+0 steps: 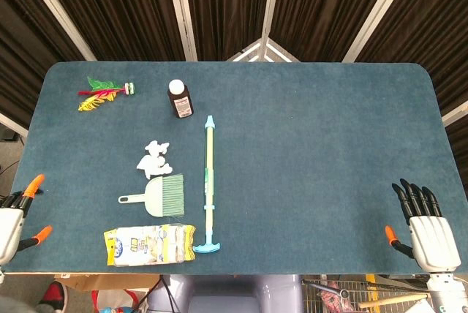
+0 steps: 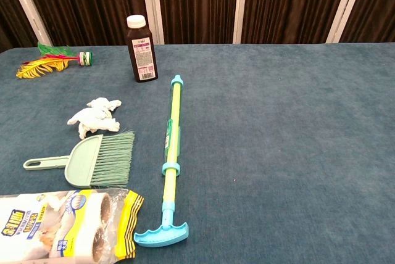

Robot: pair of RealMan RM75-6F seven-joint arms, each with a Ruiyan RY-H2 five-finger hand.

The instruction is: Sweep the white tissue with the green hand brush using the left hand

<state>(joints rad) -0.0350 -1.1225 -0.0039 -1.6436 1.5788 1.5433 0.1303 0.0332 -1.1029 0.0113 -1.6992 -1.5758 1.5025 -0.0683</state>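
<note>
The green hand brush (image 1: 159,196) (image 2: 92,162) lies flat on the blue table, handle pointing left, bristles to the right. The crumpled white tissue (image 1: 155,158) (image 2: 94,116) sits just beyond the brush, touching or nearly touching its far edge. My left hand (image 1: 14,218) shows at the table's left front edge, holding nothing, fingers apart, well left of the brush handle. My right hand (image 1: 424,224) rests at the right front edge, fingers spread and empty. Neither hand appears in the chest view.
A long yellow-and-teal pole (image 1: 208,183) (image 2: 171,153) lies right of the brush. A packet of rolls (image 1: 149,244) (image 2: 58,224) sits in front of the brush. A brown bottle (image 1: 180,98) (image 2: 141,48) and a feather toy (image 1: 104,93) (image 2: 52,59) stand farther back.
</note>
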